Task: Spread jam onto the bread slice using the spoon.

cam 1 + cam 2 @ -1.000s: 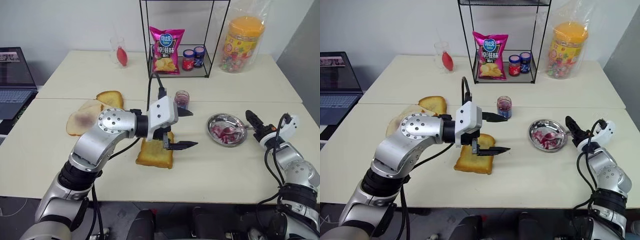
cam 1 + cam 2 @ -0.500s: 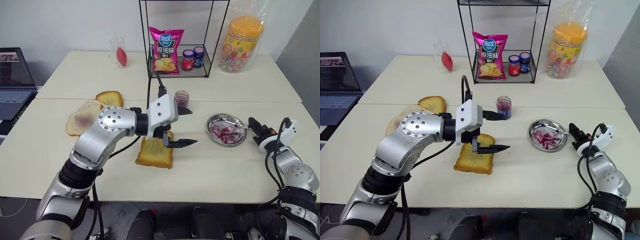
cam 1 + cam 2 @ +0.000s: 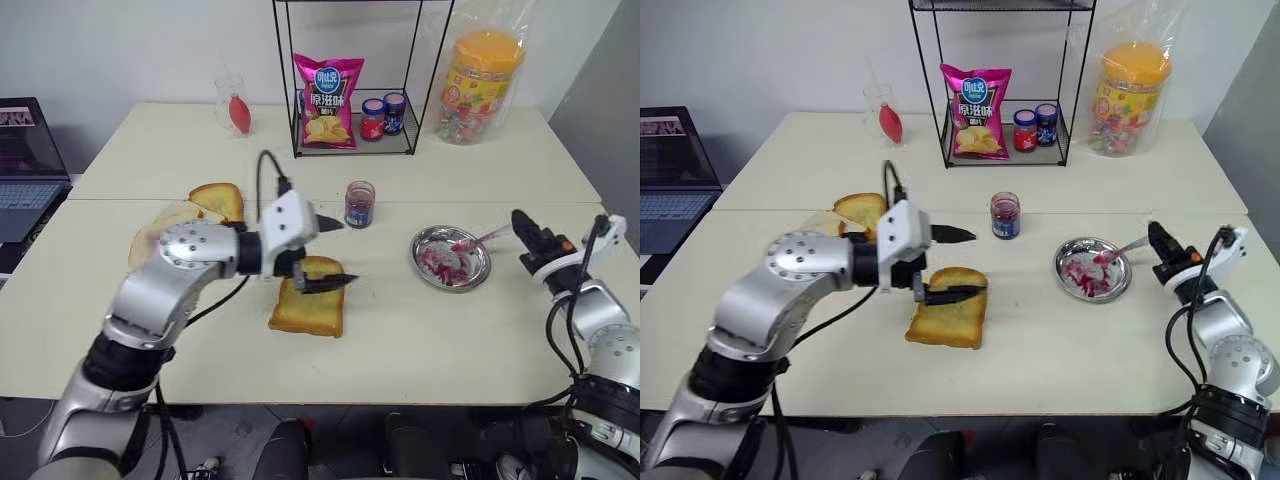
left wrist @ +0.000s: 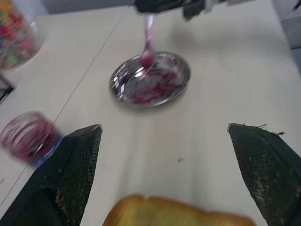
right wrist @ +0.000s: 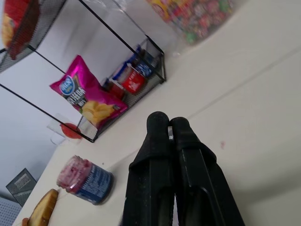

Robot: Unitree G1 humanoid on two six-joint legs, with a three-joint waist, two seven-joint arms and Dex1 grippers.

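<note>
Lifted since a second ago, the right end effector (image 3: 520,222) now has its two black fingers pressed together on the handle of the spoon (image 3: 478,240), where before they stood spread beside the round steel plate (image 3: 452,258); the left end effector (image 3: 333,252) has drawn back toward the robot's left with its fingers still spread wide.

Nearest, just below the left end effector's lower finger, lies the bread slice (image 3: 308,300): thick, squarish with a rounded top, golden-brown with a darker crust, bare of spread, flat on the surface (image 3: 420,340). Just ahead of the right end effector the small silver spoon slants down from the pinch, its bowl over the plate's far edge and coated with jam (image 3: 440,264), glossy dark red-purple and lumpy, smeared across the plate. Beyond the left end effector's upper finger stands a small jar (image 3: 359,204) of dark spread. Farther back, a wire rack (image 3: 355,75) holds a pink crisp bag (image 3: 325,88).
</note>
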